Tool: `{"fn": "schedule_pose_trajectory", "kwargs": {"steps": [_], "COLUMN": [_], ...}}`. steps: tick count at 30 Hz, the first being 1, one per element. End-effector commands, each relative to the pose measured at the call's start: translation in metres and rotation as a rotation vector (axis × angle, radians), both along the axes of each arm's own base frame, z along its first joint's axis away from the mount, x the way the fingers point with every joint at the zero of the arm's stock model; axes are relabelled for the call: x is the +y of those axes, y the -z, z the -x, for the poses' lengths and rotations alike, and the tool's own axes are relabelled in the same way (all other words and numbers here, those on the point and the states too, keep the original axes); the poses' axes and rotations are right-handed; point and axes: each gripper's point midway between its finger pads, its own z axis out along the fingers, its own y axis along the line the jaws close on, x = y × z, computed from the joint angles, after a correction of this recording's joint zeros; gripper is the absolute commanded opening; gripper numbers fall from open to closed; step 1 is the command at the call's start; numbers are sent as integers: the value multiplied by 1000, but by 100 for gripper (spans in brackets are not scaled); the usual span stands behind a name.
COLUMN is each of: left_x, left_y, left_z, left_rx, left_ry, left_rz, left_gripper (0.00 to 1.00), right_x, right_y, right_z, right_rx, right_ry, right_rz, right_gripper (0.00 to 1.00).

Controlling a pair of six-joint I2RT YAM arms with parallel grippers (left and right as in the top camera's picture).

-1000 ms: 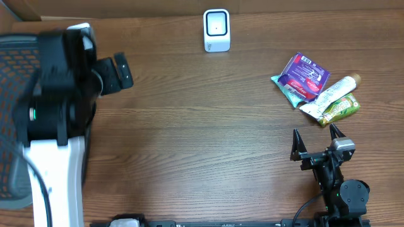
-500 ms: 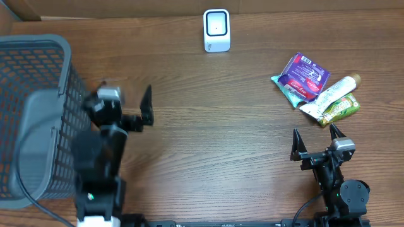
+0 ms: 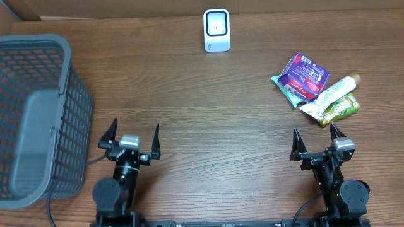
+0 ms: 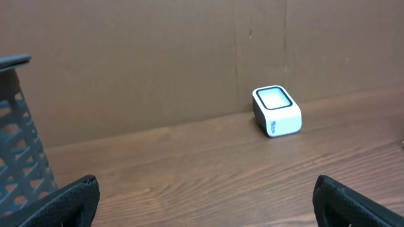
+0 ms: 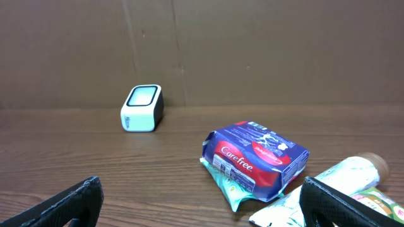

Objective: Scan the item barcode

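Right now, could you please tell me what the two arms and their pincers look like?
Both arms are black with rounded joint housings. The left pincer and right pincer each have two black, tapering, pointed fingers either side of a small silver-grey block. A thin black cable loops beside each base. I see no readable markings.

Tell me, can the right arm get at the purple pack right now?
Probably yes: the right gripper is open and empty, and the purple pack lies ahead of it with nothing on top.
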Motion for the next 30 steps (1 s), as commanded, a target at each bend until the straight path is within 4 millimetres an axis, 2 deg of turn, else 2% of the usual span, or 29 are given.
{"fn": "schedule_pose_trajectory", "kwargs": {"steps": [1,8,10,30], "left_x": [-4,-5,-5,-6], "left_y": [20,34,43,44], "left_z": [5,13,14,14], "left_rx": [-9,41,78,81], "left_ry": [10,10,12,13], "left_rz": [-30,-51,-52,-49], "left_gripper": [100,100,100,100], "right_x": [2,2,2,2], "right_y": [2,2,2,2], "right_z": [0,0,0,0], "right_rx": [-4,-4,-4,-4], "right_ry": [-9,-9,-9,-9], "right_rz": [7,7,7,7], "right_gripper": [100,100,100,100]}}
